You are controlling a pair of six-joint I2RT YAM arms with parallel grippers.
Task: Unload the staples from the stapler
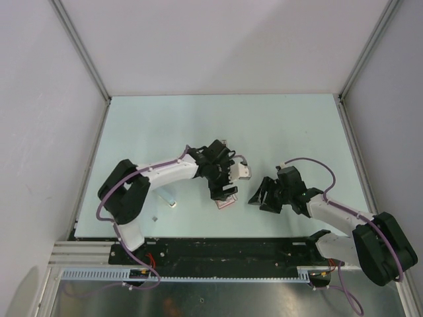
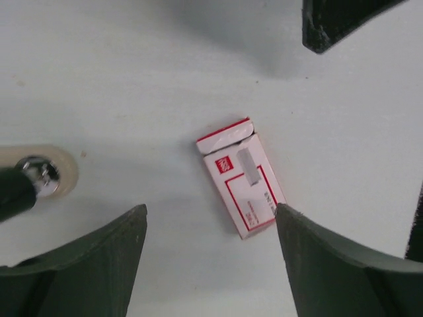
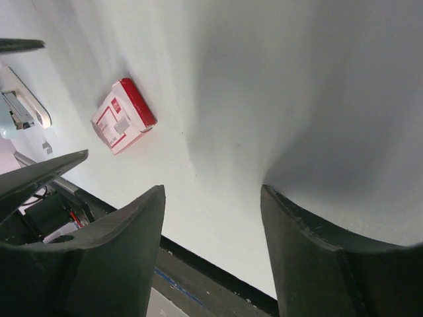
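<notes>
No whole stapler shows. At the left edge of the left wrist view a slim black end with a silvery tip lies over a pale round patch; the patch is part of the stapler. My left gripper is open and empty. It hangs just above the table, with a red-and-white staple box between and ahead of its fingers, untouched. In the top view the left gripper is over the box. My right gripper is open and empty, to the right of the box. It also shows in its own wrist view.
The pale blue-white stapler lies left of the box and also shows in the right wrist view. A tiny grey piece lies near it. The table's black front rail is close under the right gripper.
</notes>
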